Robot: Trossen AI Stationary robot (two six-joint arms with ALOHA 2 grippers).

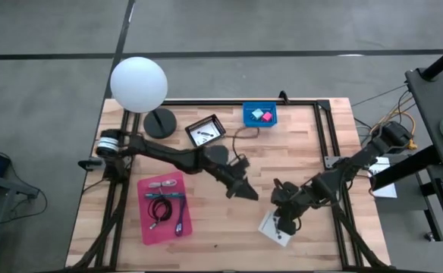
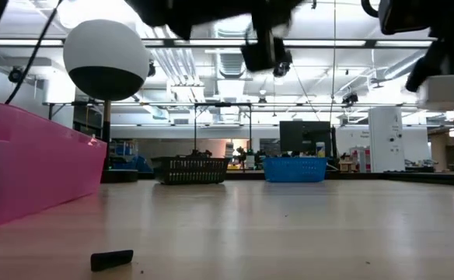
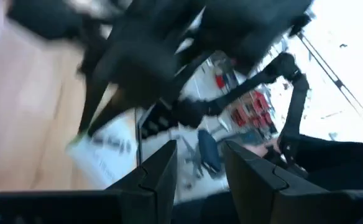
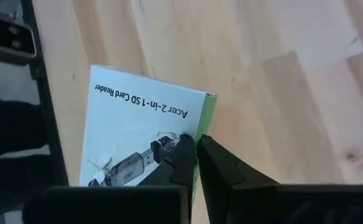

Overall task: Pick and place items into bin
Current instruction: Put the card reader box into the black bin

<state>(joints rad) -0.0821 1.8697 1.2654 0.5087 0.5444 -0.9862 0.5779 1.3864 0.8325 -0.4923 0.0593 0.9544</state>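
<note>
A white card-reader packet (image 4: 147,134) with a green edge is gripped along that edge by the right gripper (image 4: 196,163), whose fingers are clenched tight on it. In the high view the packet (image 1: 276,226) is seen near the front right part of the wooden table (image 1: 221,235), under the right gripper (image 1: 286,216); whether it is lifted clear of the boards cannot be told. The left gripper (image 1: 244,189) is held near the table's middle, just beside the right one, with its fingers (image 3: 160,177) standing partly apart and nothing seen between them.

The pink bin (image 1: 163,208), already holding coiled cables and a teal pen (image 1: 182,212), lies toward the front left. A blue basket (image 1: 259,115) with a pink cube (image 1: 266,117) and a black tray (image 1: 205,130) are set along the back edge.

The step in hand is judged to be the carry of the packet. Since only a thin edge is pinched, the packet should be raised gently and kept from swinging, the left arm should be passed with room to spare, and release should be made only once the packet is fully over the pink bin.
</note>
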